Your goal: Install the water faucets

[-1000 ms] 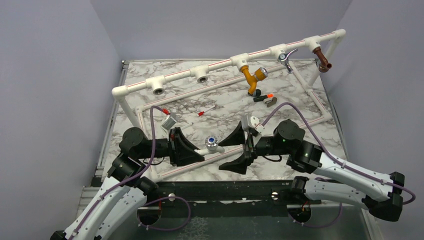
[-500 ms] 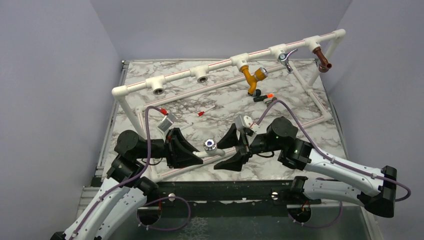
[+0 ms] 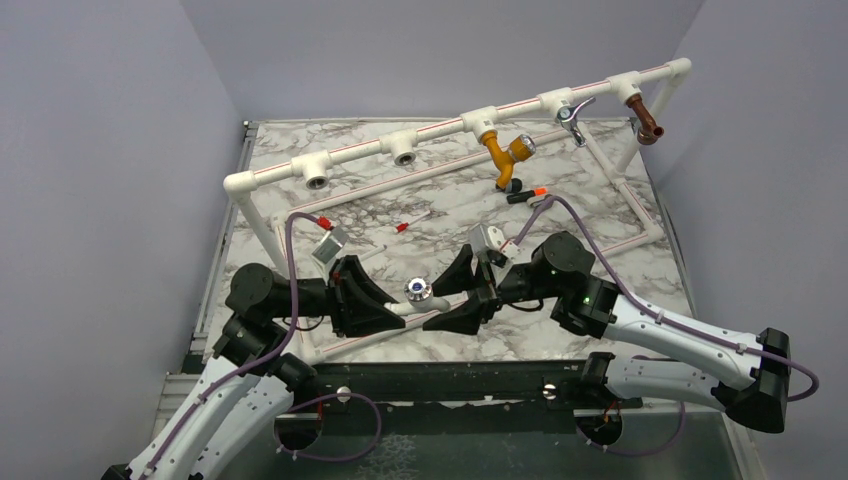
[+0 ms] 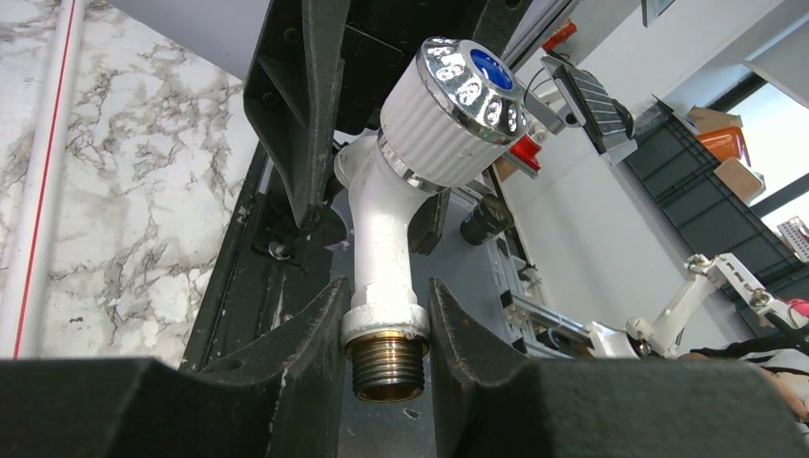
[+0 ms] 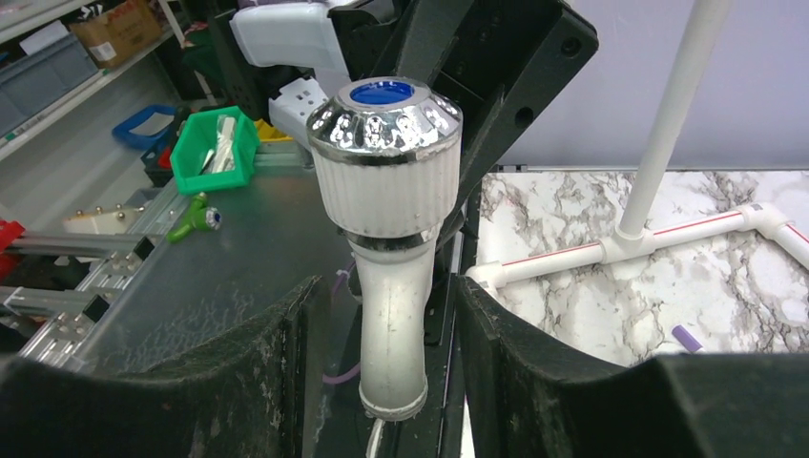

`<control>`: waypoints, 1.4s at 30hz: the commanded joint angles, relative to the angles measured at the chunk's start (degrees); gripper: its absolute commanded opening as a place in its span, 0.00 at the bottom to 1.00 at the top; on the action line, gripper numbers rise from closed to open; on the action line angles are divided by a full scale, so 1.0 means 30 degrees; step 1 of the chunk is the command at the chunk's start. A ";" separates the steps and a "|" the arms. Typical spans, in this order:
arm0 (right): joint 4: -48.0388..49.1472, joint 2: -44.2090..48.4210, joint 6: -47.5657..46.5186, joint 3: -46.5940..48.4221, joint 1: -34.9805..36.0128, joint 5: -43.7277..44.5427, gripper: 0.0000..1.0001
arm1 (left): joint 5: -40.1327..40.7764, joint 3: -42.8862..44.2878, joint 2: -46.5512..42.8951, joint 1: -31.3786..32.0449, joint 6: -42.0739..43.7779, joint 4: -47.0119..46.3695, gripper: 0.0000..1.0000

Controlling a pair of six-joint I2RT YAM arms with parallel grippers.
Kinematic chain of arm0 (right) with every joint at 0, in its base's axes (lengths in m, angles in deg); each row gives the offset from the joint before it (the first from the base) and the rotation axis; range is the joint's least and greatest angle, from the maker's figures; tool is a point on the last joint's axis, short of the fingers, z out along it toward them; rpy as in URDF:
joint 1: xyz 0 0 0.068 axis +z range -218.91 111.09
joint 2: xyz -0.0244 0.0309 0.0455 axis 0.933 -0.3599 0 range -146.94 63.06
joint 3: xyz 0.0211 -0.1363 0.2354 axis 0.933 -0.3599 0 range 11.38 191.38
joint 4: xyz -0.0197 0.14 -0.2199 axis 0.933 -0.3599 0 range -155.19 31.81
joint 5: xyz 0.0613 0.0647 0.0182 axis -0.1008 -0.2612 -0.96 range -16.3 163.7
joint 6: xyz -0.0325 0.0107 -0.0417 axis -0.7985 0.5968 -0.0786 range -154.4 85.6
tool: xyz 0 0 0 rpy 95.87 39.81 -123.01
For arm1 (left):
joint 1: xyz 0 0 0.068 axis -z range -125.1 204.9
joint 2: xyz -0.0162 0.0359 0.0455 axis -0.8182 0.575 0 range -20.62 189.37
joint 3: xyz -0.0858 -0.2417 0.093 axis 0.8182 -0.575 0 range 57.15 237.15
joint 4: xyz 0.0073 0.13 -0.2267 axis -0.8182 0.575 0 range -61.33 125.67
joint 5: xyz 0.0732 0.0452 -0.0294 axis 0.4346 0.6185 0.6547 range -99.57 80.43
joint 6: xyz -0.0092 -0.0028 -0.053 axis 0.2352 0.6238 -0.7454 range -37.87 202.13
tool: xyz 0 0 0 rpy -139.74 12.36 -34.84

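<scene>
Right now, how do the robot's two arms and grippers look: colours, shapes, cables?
Both arms have white shell links, the left arm and the right arm, with black round joints. A thin purple cable loops along each to a small grey camera box at the wrist. The left gripper and right gripper are matte black, each with two broad wedge-shaped fingers, scuffed inside.

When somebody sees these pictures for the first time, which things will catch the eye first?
The white faucet with its shiny blue-capped knob stands out at the front: the left claw is shut on its brass-threaded end, and the right claw is open around its neck, not touching. Behind, the white pipe frame carries a mustard-yellow faucet, a chrome faucet and a brown faucet.
</scene>
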 commanded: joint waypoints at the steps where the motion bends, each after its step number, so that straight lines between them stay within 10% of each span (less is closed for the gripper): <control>1: 0.0945 0.0167 -0.0029 0.0391 -0.0087 0.0200 0.53 | 0.0103 -0.0139 -0.0174 0.0053 -0.0286 -0.0907 0.00; 39: 0.0657 0.0213 -0.0720 -0.0247 -0.0094 0.1356 0.39 | 0.0853 -0.0016 0.0360 0.0053 -0.0462 -0.0844 0.00; 42: 0.0418 0.0159 -0.0867 -0.0200 -0.0105 0.1406 0.27 | 0.0846 -0.0017 0.0383 0.0053 -0.0461 -0.0899 0.00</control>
